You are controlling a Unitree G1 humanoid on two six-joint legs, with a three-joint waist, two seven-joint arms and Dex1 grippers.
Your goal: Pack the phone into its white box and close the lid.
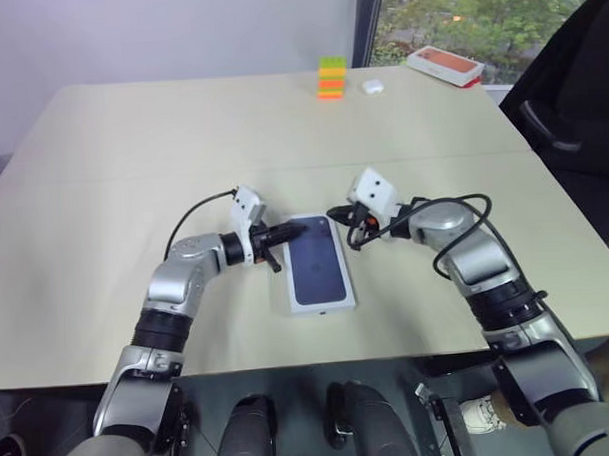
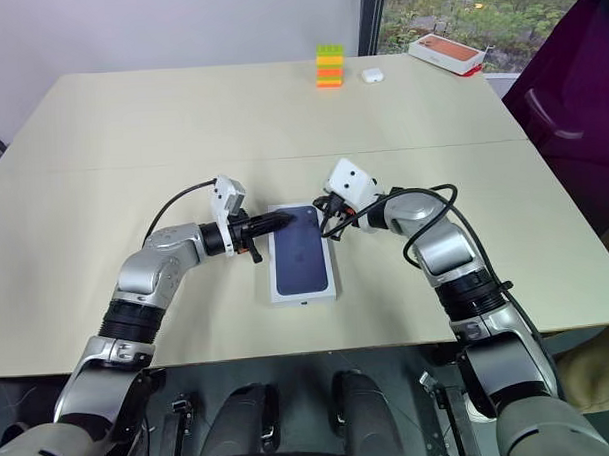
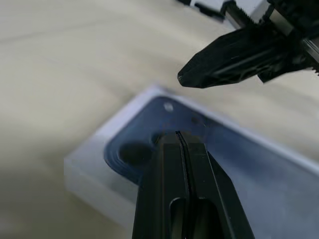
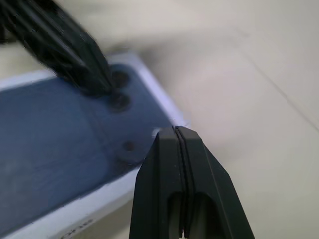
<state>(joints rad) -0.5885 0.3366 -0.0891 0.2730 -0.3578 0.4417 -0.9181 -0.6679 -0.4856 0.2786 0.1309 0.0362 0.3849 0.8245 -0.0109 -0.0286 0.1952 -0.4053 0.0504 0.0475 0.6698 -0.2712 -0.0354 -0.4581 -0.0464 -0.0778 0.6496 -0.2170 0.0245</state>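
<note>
The lid (image 1: 318, 263), white with a dark blue phone picture on its top face, lies flat on the table in front of me. The phone and the white box are hidden. My left gripper (image 1: 297, 228) is shut, its tips just over the lid's far end by the printed camera cluster. Opposite it, my right gripper (image 1: 338, 216) is also shut and hovers at the lid's far right corner. In the left wrist view the shut fingers (image 3: 178, 149) point at the lid (image 3: 259, 174). The right wrist view has the shut fingers (image 4: 174, 149) above the lid's corner (image 4: 50, 129).
A stack of coloured blocks (image 1: 330, 77), a small white case (image 1: 372, 87) and an orange-topped box (image 1: 445, 65) sit at the table's far edge. A dark chair (image 1: 571, 109) stands off the right side. The tabletop (image 1: 133, 194) is pale beige.
</note>
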